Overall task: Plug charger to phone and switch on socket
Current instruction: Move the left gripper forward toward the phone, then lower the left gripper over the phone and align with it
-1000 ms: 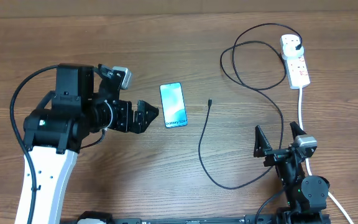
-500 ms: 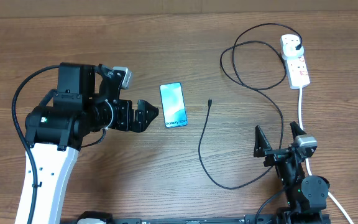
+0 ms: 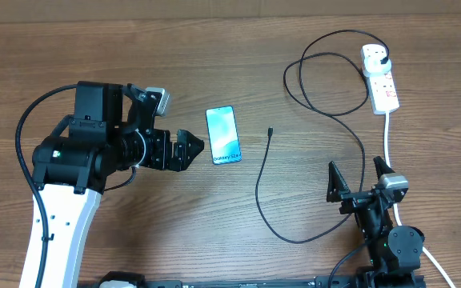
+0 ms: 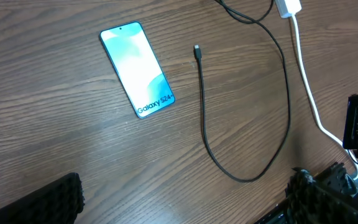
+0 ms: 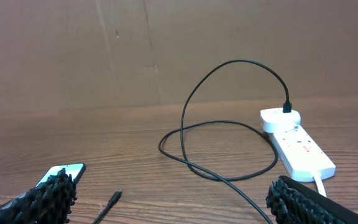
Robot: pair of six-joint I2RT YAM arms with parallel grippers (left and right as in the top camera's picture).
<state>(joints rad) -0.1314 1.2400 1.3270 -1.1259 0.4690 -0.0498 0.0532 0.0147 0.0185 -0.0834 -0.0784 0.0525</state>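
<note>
The phone (image 3: 223, 134) lies flat mid-table with its light blue screen up, seen too in the left wrist view (image 4: 137, 69) and partly in the right wrist view (image 5: 64, 172). The charger, a thin black cable (image 3: 260, 192), runs from its loose connector tip (image 3: 270, 132) in loops to a black plug seated in the white socket (image 3: 380, 78) at the far right. My left gripper (image 3: 186, 148) hangs open just left of the phone, holding nothing. Near the front edge my right gripper (image 3: 357, 178) stands open and empty, beside the cable.
The socket's thick white lead (image 3: 389, 148) runs down the right side past my right arm. A brown cardboard wall (image 5: 166, 50) backs the table. Bare wood lies between the phone and the cable.
</note>
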